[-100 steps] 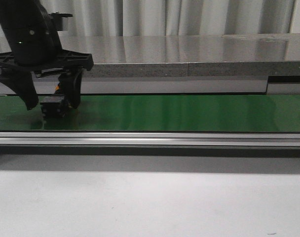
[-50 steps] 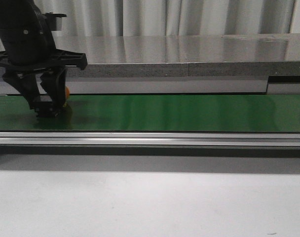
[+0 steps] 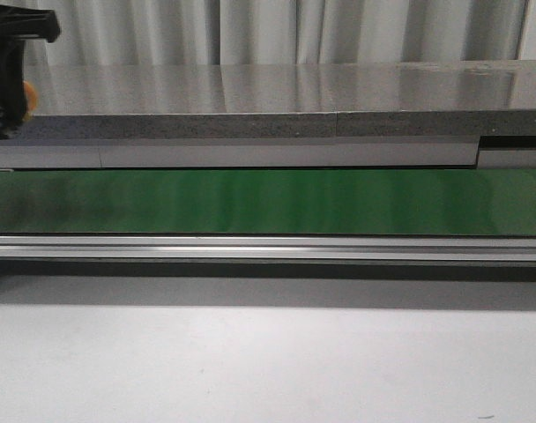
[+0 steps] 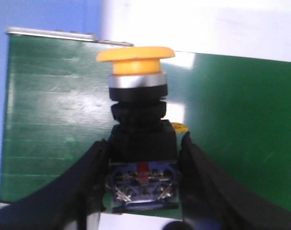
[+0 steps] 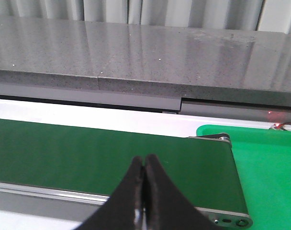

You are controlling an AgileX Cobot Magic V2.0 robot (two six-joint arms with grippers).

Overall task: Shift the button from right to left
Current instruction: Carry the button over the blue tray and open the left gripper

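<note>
The button point(image 4: 138, 120) has a round yellow cap, a silver ring and a dark boxy body with blue and red details at its base. My left gripper point(image 4: 143, 163) is shut on its body, one black finger on each side, and holds it above the green belt point(image 4: 50, 120). In the front view the left gripper point(image 3: 8, 70) is at the far top left, raised above the belt point(image 3: 294, 201), with a bit of the yellow cap point(image 3: 28, 95) showing. My right gripper point(image 5: 144, 165) is shut and empty over the belt point(image 5: 88, 148).
A grey stone shelf point(image 3: 294, 88) runs behind the belt, and an aluminium rail point(image 3: 268, 248) runs along its front. A bright green surface point(image 5: 260, 163) lies past the belt's end roller in the right wrist view. A white tabletop point(image 3: 268, 361) is in front.
My left gripper closed on the button on the belt, then lifted it up and to the left, almost out of the front view. The right gripper is not in the earlier frames.
</note>
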